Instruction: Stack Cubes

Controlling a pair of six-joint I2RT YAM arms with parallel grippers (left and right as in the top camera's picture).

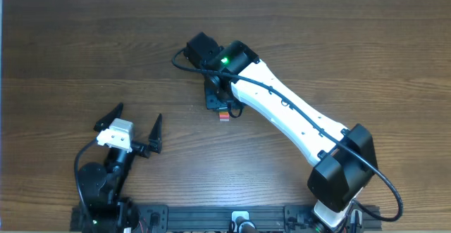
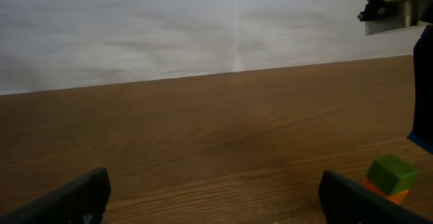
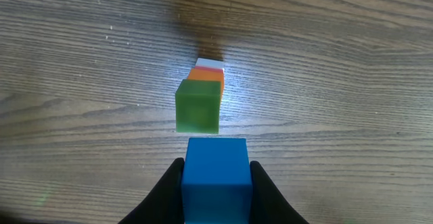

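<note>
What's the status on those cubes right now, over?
Left gripper open, standing off to the side. Right gripper shut on blue cube, close to the stack, green cube on top, not yet placed. Nothing between them.

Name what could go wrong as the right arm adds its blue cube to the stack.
1. The blue cube, in the right end effector, looks off-centre from the green cube; released so, it may slide off.
2. The green cube seems skewed on the orange cube; a nudge might topple them.
</note>
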